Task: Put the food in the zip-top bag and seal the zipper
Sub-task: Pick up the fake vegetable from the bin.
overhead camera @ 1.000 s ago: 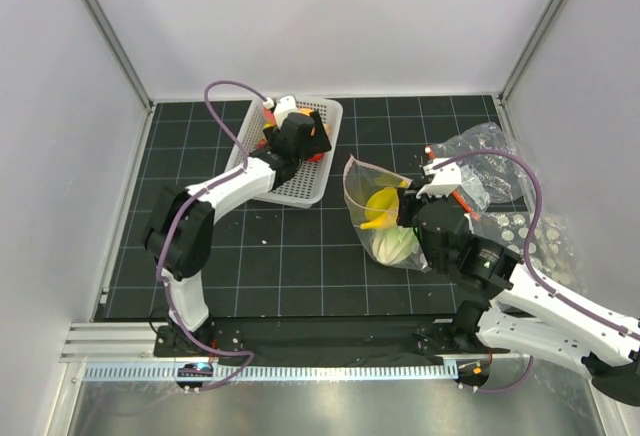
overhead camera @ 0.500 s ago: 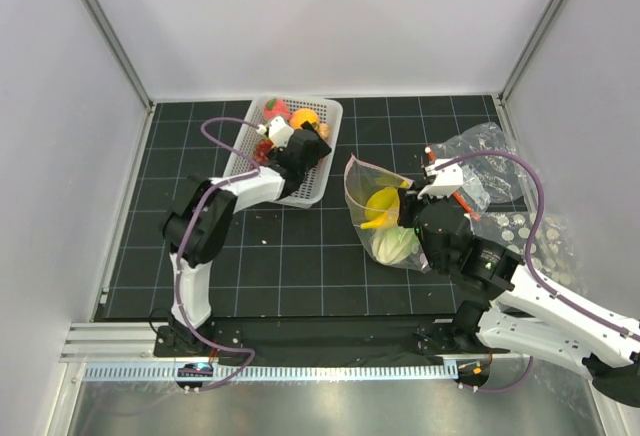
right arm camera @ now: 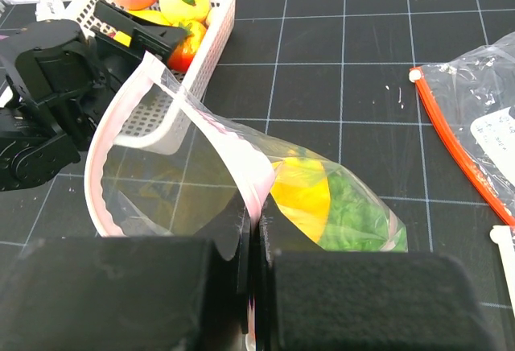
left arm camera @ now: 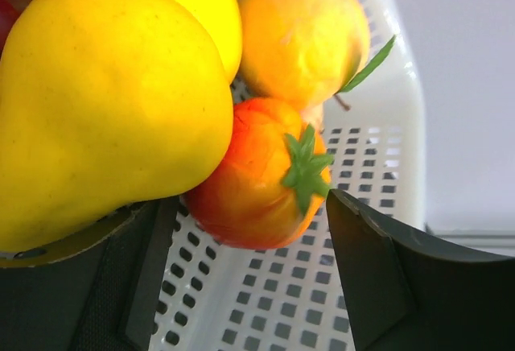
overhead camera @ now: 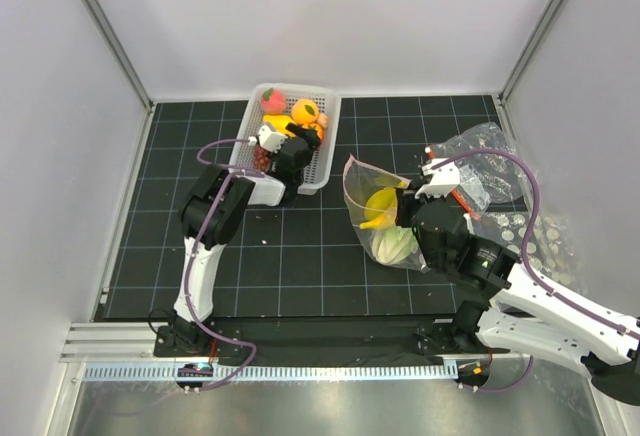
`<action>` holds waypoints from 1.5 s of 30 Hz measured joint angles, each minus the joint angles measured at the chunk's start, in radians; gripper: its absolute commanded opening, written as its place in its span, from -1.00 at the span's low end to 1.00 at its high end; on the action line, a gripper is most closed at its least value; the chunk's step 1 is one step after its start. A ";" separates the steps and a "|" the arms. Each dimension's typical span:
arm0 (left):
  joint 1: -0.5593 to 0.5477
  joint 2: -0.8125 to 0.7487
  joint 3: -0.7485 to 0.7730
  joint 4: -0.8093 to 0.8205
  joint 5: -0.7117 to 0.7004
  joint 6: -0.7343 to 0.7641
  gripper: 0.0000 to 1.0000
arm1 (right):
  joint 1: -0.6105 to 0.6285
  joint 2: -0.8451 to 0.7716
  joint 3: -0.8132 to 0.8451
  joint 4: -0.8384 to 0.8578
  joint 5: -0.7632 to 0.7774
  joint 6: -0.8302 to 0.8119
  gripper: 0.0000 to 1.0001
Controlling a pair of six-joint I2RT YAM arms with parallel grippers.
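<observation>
The left pincer (left arm camera: 249, 218) is down in the basket (left arm camera: 386, 150) with its jaws apart. The orange-red fruit (left arm camera: 257, 170) lies between the fingertips, beside a big yellow fruit (left arm camera: 105, 101). I cannot tell whether either finger touches it. This fruit is probably light, hard and smooth, so it may slip. Being round, it has no real long axis, and its green calyx points toward the right finger. The best hold looks to be across its widest middle, below the calyx.

The right pincer (right arm camera: 251, 286) is clamped on the rim of the bag (right arm camera: 185, 198), which hangs from the pincer. Its pale zipper (right arm camera: 100, 174) arcs open toward the basket. The bag is thin and floppy and would likely sag if let go. Its long axis runs from the mouth to the closed end, where the banana (right arm camera: 302, 194) and cabbage (right arm camera: 358, 218) sit.
</observation>
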 measured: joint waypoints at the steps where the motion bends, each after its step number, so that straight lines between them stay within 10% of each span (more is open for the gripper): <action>1: 0.005 0.002 -0.003 0.028 0.000 0.003 0.42 | 0.000 0.000 0.000 0.000 -0.002 0.000 -0.99; 10: 0.016 0.019 -0.006 0.164 0.026 0.063 -0.03 | 0.000 0.001 0.000 0.000 -0.020 0.000 -0.99; 15: 0.017 0.019 -0.019 0.203 0.045 0.109 0.55 | 0.000 0.000 0.000 0.001 -0.024 0.003 -0.99; 24: 0.017 0.040 0.028 0.145 0.090 0.125 0.57 | 0.000 0.000 0.000 0.001 -0.025 0.003 -0.99; 31: 0.018 0.086 0.108 0.132 0.110 0.117 -0.08 | 0.000 0.001 0.000 0.001 -0.025 0.004 -0.98; 45: 0.026 -0.048 -0.095 0.161 0.166 0.241 -0.43 | 0.000 0.000 0.000 0.001 -0.025 0.004 -0.99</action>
